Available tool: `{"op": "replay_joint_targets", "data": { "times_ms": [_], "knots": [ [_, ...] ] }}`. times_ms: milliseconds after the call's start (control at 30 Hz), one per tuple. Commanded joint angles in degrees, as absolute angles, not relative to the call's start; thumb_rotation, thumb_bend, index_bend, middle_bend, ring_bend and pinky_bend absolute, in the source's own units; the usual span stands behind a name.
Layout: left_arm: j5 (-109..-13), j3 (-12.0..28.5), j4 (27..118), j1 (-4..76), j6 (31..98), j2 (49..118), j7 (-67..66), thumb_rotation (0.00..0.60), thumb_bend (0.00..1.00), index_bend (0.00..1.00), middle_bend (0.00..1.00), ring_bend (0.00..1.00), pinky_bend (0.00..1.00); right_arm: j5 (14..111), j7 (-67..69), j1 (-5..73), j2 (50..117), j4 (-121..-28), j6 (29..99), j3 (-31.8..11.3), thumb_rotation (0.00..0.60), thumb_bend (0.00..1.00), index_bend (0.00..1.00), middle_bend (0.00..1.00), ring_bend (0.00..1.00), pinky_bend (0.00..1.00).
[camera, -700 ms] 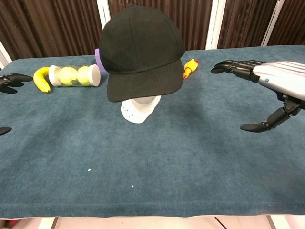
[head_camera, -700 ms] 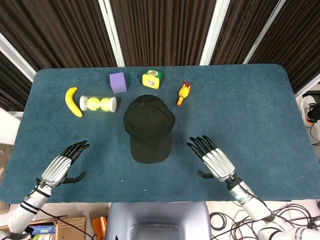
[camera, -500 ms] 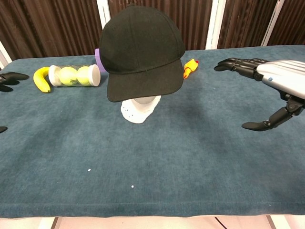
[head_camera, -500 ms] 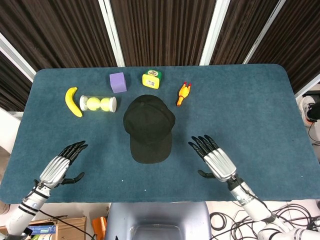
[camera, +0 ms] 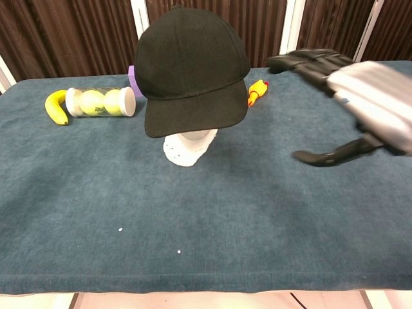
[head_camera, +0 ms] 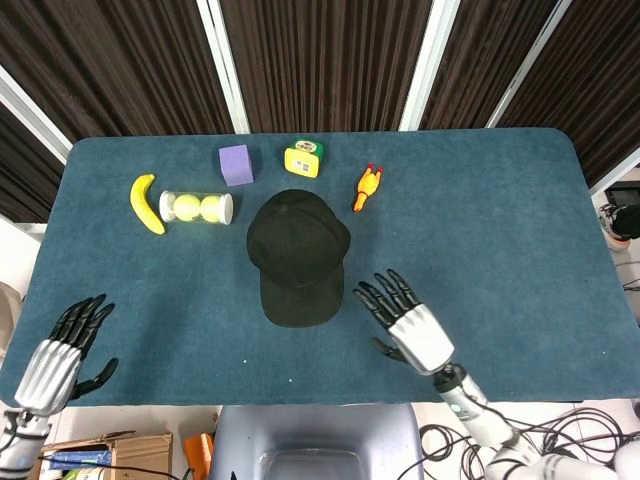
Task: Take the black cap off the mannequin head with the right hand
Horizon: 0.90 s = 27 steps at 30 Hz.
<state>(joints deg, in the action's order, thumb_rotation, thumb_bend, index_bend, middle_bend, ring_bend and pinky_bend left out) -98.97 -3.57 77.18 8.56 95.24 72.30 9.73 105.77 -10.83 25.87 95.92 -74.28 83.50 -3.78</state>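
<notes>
Beside black cap (head_camera: pixel 297 254): right hand (head_camera: pixel 407 322), empty, apart.

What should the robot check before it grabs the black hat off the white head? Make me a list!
1. Black cap sits on the mannequin head: ok.
2. Right hand holds nothing, fingers spread: ok.
3. Right hand touching the cap: not ok, it is apart from it, off to the side of the brim.
4. Path from right hand to the brim free of things: ok; the rubber chicken lies farther back.
5. Left hand out of the way at the table's near left edge: ok.
6. Mannequin head fixed to the table: cannot tell.
</notes>
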Motion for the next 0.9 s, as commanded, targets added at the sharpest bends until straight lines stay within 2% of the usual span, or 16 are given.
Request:
{"op": "replay_joint_targets", "data": {
  "times_ms": [33, 100, 233, 333, 433, 633, 900],
  "knots": [
    [-100.2, -4.68, 75.22, 5.8, 98.24, 73.74, 8.44, 0.6, 0.35, 0.0, 0.0, 0.0, 0.11, 108.32, -15.08, 28.87, 103.38, -66.87, 85.23, -6.09, 0.6, 0.14, 0.09, 0.16, 0.0, 0.0],
    [-100.36, -4.93, 74.87, 5.32, 98.52, 73.94, 8.29, 0.6, 0.35, 0.0, 0.0, 0.0, 0.11, 108.83, -15.35, 30.1, 106.99, -62.61, 86.53, -7.05, 0.6, 0.13, 0.14, 0.2, 0.0, 0.0],
    [-100.36, -5.0, 74.79, 5.14, 98.51, 73.98, 8.22, 0.6, 0.35, 0.0, 0.0, 0.0, 0.11, 108.94, -14.99, 30.8, 109.1, -59.79, 87.43, -7.57, 0.6, 0.13, 0.18, 0.23, 0.0, 0.0],
    [-99.56, -5.07, 74.96, 4.6, 97.99, 73.52, 8.1, 0.6, 0.35, 0.0, 0.0, 0.0, 0.11, 108.54, -12.69, 33.62, 115.67, -52.19, 89.01, -9.46, 0.6, 0.13, 0.23, 0.26, 0.0, 0.01],
    [-99.03, -4.82, 75.08, 4.2, 98.02, 73.22, 8.15, 0.6, 0.35, 0.0, 0.0, 0.0, 0.11, 108.61, -9.91, 35.02, 118.73, -47.02, 91.64, -9.79, 0.6, 0.13, 0.26, 0.29, 0.01, 0.03],
    [-98.53, -4.35, 74.97, 3.82, 97.74, 73.39, 7.69, 0.6, 0.35, 0.0, 0.0, 0.0, 0.11, 106.62, -7.42, 38.28, 122.77, -40.84, 91.31, -10.87, 0.6, 0.13, 0.32, 0.31, 0.04, 0.04],
    [-99.32, -4.02, 74.79, 3.71, 98.11, 73.61, 7.28, 0.6, 0.35, 0.0, 0.0, 0.0, 0.11, 104.66, -5.68, 40.98, 125.85, -37.53, 92.87, -11.57, 0.6, 0.14, 0.39, 0.34, 0.08, 0.07]
  ]
}}
